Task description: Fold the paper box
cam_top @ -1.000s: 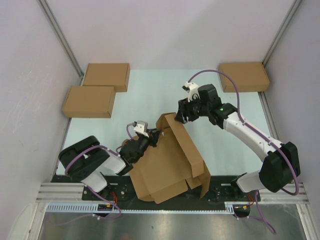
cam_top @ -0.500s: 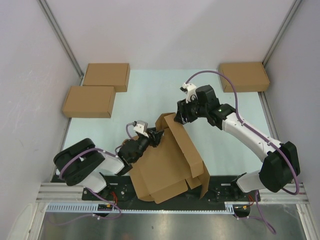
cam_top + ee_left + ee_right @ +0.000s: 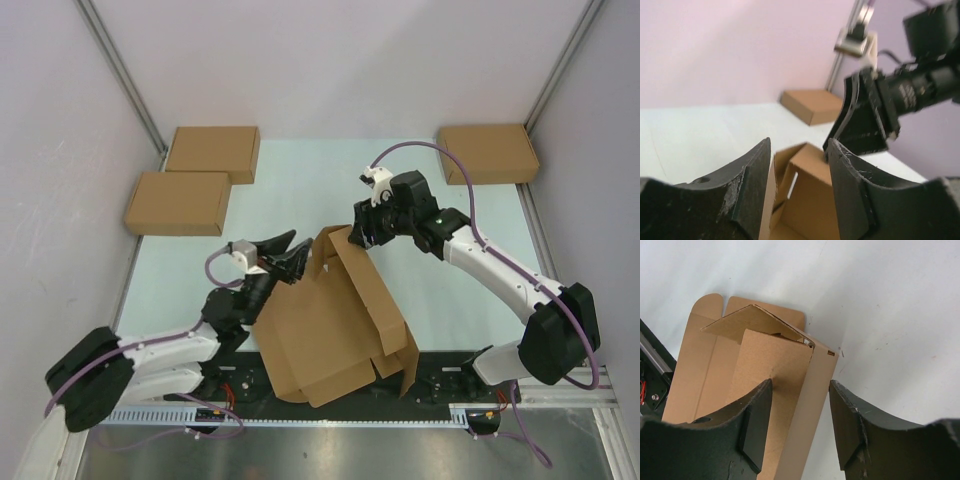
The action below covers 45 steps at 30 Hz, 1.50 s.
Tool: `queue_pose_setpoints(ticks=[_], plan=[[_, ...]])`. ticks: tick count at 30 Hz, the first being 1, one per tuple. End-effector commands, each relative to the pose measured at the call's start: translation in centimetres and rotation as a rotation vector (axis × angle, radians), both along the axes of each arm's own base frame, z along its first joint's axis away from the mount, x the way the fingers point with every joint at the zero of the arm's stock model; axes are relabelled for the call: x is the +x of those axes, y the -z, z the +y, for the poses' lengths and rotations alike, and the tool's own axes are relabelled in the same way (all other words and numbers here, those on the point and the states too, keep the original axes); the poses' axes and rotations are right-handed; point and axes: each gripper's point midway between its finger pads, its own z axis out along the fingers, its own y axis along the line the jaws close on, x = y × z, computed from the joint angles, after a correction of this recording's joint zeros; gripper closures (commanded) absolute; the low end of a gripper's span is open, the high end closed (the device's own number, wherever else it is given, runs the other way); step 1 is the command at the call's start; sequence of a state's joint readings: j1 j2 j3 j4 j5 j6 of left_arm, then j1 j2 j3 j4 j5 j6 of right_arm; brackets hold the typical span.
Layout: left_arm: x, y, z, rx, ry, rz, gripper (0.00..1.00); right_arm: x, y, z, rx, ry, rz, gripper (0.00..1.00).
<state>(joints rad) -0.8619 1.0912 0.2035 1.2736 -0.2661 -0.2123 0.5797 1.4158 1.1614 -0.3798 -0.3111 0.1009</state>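
Though it gapes, the right tool (image 3: 357, 233) straddles the paper box (image 3: 325, 330) (wall).

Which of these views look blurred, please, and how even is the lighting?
Top external view: sharp, evenly lit, no harsh shadows on the brown corrugated cardboard die-cut box. Left wrist view: soft overall, the flat closed brown cardboard box behind it blurred. Right wrist view: crisp creases, no glare.
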Motion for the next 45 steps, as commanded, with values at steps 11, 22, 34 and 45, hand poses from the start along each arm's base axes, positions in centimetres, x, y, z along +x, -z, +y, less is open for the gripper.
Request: queue_pose_setpoints(ticks=[11,22,34,45], plan=[[5.4,2.1,4.5,0.062,-0.294,0.152,0.43,-0.1,1.6,0.2,-0.035,-0.001,0.030,0.46],[8.8,6.7,0.9,0.121,-0.195,0.289,0.60,-0.1,1.7,0.2,-0.034,-0.003,0.035,0.46],[6.4,8.0,-2.1,0.047,-0.020,0.313,0.67,0.0,1.7,0.4,-0.028,-0.005,0.040,0.46],[4.9,8.3,-3.6,0.053,0.023,0.317,0.67,-0.2,1.6,0.7,-0.013,-0.023,0.053,0.46]])
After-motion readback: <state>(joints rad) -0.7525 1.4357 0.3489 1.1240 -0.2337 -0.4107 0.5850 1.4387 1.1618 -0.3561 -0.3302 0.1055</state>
